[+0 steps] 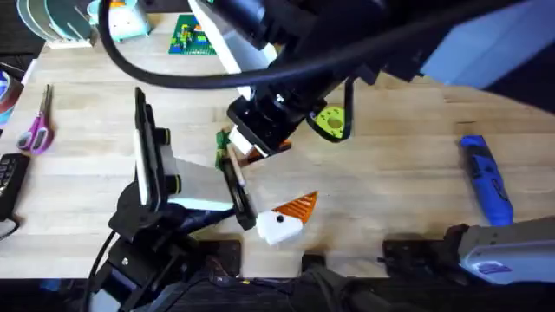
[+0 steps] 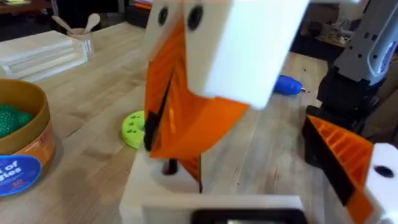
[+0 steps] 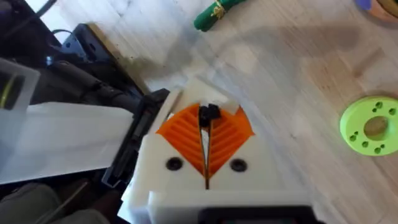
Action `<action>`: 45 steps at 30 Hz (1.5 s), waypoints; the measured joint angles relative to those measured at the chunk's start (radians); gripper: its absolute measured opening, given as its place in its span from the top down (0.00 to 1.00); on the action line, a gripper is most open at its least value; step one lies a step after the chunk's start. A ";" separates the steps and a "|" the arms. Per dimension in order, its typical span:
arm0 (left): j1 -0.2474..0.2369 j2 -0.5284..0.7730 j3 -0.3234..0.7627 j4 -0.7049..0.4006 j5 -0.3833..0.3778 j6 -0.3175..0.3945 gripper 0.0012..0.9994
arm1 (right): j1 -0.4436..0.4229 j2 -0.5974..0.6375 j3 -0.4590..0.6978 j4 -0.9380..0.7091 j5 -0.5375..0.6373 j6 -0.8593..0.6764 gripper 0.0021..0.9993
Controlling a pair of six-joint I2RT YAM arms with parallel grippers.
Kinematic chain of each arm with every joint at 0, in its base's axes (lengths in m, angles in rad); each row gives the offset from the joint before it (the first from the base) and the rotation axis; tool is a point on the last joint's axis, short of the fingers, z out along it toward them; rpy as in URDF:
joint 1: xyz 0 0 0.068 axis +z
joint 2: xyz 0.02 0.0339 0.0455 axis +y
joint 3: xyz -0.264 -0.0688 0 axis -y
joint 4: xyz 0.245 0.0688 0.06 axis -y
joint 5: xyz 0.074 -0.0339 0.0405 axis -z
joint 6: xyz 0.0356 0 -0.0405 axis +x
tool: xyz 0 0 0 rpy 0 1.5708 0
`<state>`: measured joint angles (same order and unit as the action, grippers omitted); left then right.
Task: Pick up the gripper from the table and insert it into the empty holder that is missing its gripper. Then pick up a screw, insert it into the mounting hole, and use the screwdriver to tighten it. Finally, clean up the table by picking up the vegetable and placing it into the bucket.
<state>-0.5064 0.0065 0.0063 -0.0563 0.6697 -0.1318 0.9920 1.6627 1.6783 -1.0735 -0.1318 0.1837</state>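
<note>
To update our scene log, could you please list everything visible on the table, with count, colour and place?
scissors: one, pink handles, left edge of the table
brick plate: one, green, far side
disc: one, lime green, centre
vegetable: one, dark green, centre, near the right pincer
screwdriver: one, blue, right side
bucket: one, tan with a blue mark, near the disc
screw: one, black, between the right pincer's pads
right pincer: one, white with orange pads, shut on the screw
left pincer: one, black rail, white mounts, open, front centre
</note>
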 joint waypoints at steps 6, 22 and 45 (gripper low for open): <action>0.000 0.000 0.000 -0.001 0.000 -0.005 0.01 | 0.000 0.019 0.000 -0.001 0.000 0.000 1.00; 0.000 0.000 0.000 0.000 0.000 -0.003 0.01 | -0.005 0.018 0.026 -0.020 -0.003 0.007 0.49; 0.000 0.000 0.000 0.000 0.000 0.003 0.99 | -0.190 -0.269 0.131 -0.330 0.000 -0.027 0.07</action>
<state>-0.5064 0.0067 0.0063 -0.0563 0.6693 -0.1285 0.8017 1.3935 1.8095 -1.4035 -0.1314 0.1565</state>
